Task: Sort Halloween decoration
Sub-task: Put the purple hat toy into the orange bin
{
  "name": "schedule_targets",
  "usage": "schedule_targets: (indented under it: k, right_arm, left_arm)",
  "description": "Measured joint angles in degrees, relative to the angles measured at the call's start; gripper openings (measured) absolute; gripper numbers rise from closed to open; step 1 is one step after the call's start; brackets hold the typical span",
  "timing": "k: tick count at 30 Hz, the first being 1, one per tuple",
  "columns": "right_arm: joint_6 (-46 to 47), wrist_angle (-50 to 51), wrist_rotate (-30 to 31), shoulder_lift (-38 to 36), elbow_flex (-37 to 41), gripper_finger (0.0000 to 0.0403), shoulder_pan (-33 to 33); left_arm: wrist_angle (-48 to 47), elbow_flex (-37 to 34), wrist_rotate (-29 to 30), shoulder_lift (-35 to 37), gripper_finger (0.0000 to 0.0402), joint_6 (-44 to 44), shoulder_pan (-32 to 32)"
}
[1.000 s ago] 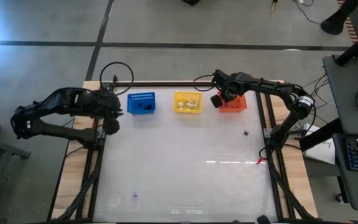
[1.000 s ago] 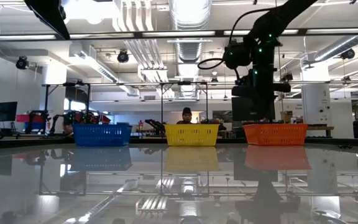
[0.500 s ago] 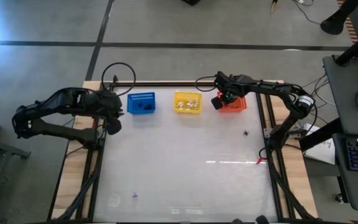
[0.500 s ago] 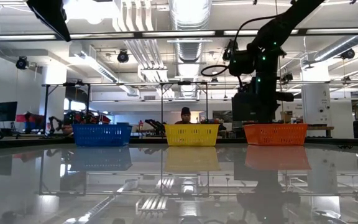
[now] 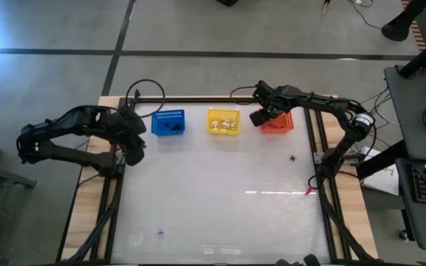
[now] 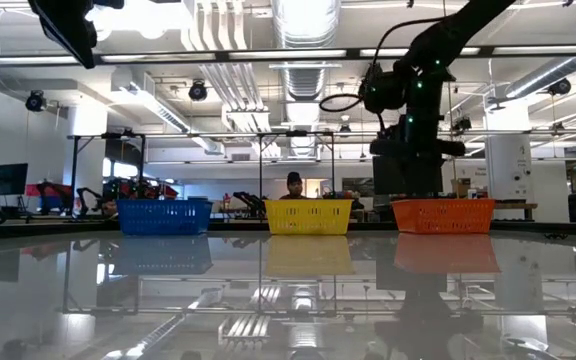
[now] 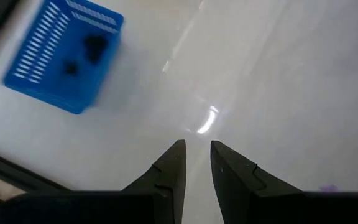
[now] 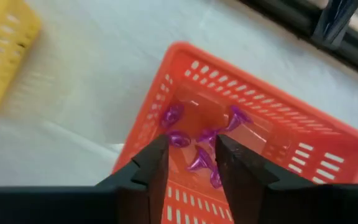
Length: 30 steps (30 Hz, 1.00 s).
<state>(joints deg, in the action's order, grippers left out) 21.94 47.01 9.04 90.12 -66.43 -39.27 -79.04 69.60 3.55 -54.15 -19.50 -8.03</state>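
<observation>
At the table's far edge stand three mesh baskets: a blue one holding black trinkets, a yellow one holding pale trinkets, and an orange-red one with several purple trinkets on its floor. My right gripper hangs open above the orange-red basket, fingers pointing down at the purple trinkets and touching none. My left gripper is raised over the table's far left part, near the blue basket. A narrow gap shows between its fingers, with nothing in it. One black trinket lies on the table's right part and a purple one near the front left.
The glossy white table top stretches from the baskets to the near edge. A small red mark sits at its right edge. Black frame rails run along the far side. A person shows behind the yellow basket, beyond the table.
My left gripper has turned at the wrist while staying over the same spot. My right gripper has stayed above the orange-red basket.
</observation>
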Motion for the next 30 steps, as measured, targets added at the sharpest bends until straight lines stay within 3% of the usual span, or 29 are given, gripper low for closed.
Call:
schedule_targets:
  k: [8,22,30]
  right_arm:
    - [0.1,2.8,0.0,-0.1,-4.4,0.0141,0.0]
    - [0.1,4.3,0.0,-0.1,-4.6,0.0138,0.0]
    - [0.7,4.7,0.0,-0.1,-4.3,0.0143,0.2]
  left_arm:
    - [0.0,0.0,-8.3,-3.6,0.0057,-0.5,0.0]
    - [-0.1,0.0,-7.8,-11.5,0.0059,6.4,0.0]
    - [0.8,-2.3,-11.2,-10.8,0.0108,4.5,0.4]
